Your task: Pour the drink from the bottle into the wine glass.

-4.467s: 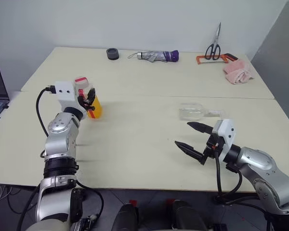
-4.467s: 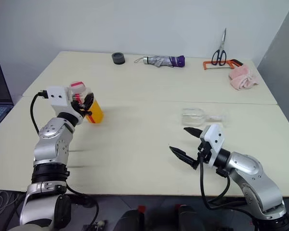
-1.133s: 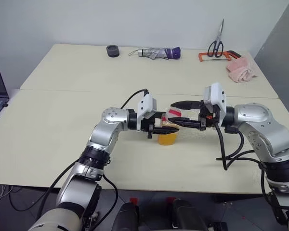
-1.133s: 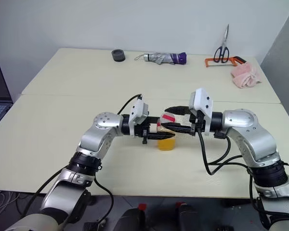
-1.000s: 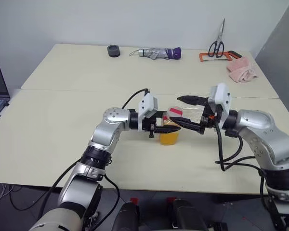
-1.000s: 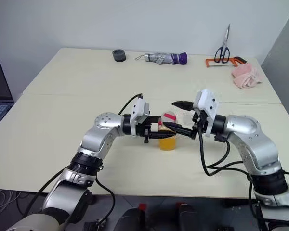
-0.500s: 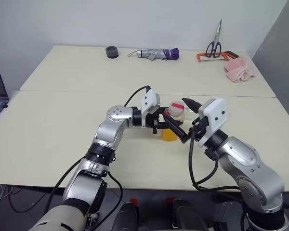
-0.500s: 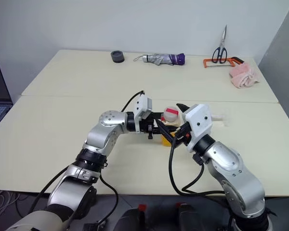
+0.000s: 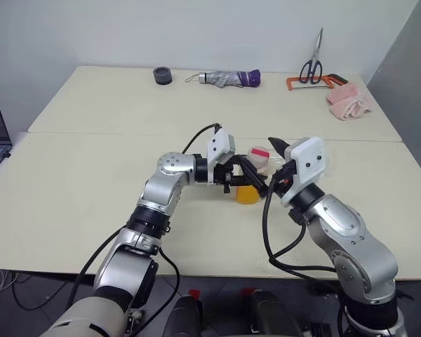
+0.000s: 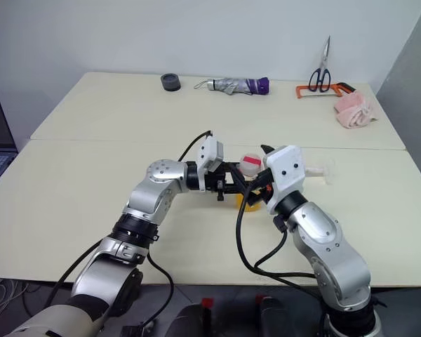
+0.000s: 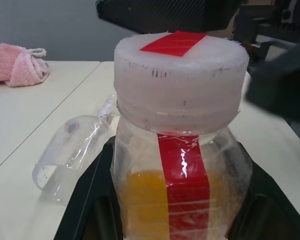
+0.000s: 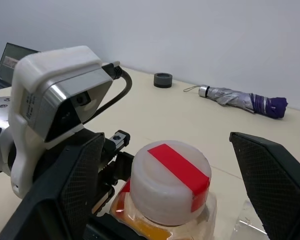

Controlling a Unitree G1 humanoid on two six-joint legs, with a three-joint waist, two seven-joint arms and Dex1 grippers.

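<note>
One bottle (image 11: 180, 150), part-full of orange drink (image 11: 140, 200), sits clamped in the left gripper (image 9: 240, 175); the right gripper (image 12: 165, 165), spread wide, has swung around its cap (image 12: 169, 185).

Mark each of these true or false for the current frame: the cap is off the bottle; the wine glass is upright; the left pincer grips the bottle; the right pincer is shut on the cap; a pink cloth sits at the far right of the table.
1. The cap is off the bottle. False: the white cap with red tape is on.
2. The wine glass is upright. False: it lies on its side on the table.
3. The left pincer grips the bottle. True.
4. The right pincer is shut on the cap. False: its fingers stand open either side of it.
5. A pink cloth sits at the far right. True.
</note>
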